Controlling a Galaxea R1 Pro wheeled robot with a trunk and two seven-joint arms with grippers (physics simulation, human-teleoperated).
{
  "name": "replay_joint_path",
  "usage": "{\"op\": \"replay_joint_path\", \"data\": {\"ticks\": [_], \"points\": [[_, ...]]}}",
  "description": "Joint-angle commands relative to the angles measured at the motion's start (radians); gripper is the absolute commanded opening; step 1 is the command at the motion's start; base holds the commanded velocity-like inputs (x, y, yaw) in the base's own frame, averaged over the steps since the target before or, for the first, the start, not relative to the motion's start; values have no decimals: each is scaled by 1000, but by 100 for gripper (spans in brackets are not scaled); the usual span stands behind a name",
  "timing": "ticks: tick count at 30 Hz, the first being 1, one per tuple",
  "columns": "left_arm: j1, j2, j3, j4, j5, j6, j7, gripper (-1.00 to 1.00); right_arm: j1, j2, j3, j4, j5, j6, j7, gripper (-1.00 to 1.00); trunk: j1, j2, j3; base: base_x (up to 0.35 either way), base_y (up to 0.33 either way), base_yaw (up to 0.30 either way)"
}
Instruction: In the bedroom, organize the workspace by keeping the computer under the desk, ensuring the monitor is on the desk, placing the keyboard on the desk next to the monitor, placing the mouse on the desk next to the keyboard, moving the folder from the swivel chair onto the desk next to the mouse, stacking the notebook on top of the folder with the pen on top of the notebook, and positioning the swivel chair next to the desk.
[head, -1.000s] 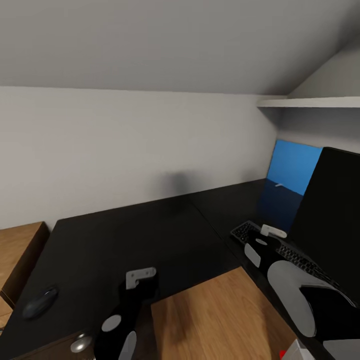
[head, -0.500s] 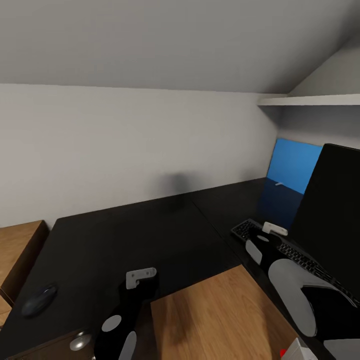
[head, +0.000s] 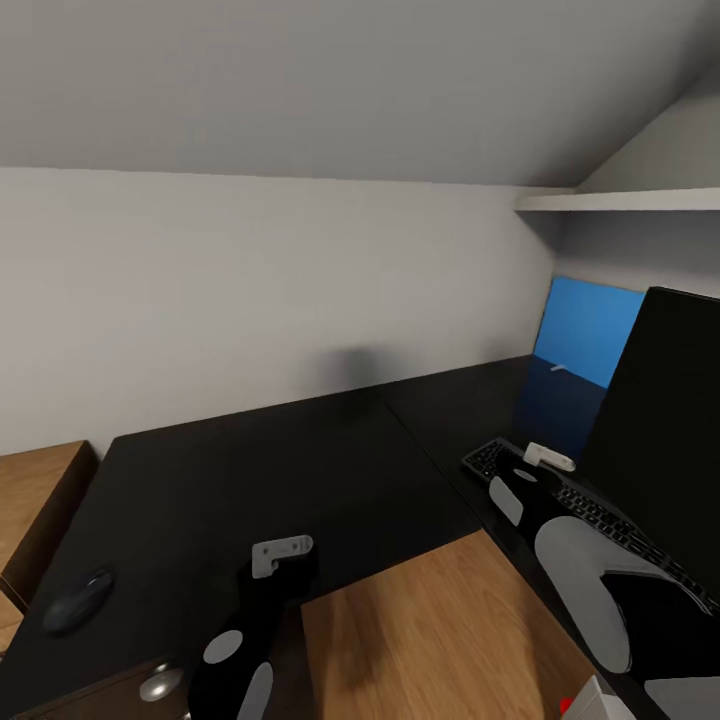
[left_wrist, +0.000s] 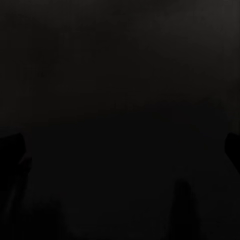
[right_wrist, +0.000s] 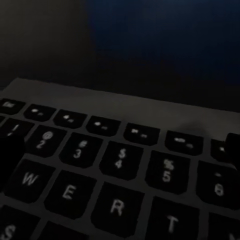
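The glossy black desk (head: 280, 470) spans the head view. A dark grey mouse (head: 78, 603) lies near its left front edge. At the right, the keyboard (head: 600, 520) lies in front of the black monitor (head: 665, 430). Behind them the bright blue folder (head: 588, 335) stands upright by the wall. My right gripper (head: 546, 458) hovers low over the keyboard's left end. In the right wrist view its fingers are spread wide over the number and letter keys (right_wrist: 117, 165). My left gripper (head: 283, 553) hangs over the desk's front edge, its dark fingers (left_wrist: 12, 150) set wide apart with nothing between them.
A light-wood cabinet (head: 35, 500) adjoins the desk at the left. A round silver knob (head: 160, 685) shows on the drawer unit below the desk edge. Wood floor (head: 430, 640) lies in the desk's inner corner. A white shelf (head: 620, 203) juts out above the monitor.
My right gripper has crept slightly farther over the keyboard toward the monitor. The left arm and the desk items have stayed put.
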Motion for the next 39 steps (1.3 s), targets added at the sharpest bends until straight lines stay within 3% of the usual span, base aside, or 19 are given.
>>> {"op": "replay_joint_path", "data": {"ticks": [1, 39], "points": [[-1, 0, -2, -1, 11, 3, 9, 100, 0, 0, -15, 72, -25, -9, 3, 100, 0, 0, -1, 0, 0, 6], [-1, 2, -1, -3, 11, 3, 9, 100, 0, -2, -15, 70, -20, -9, 7, 100, 0, 0, -1, 0, 0, 170]]}}
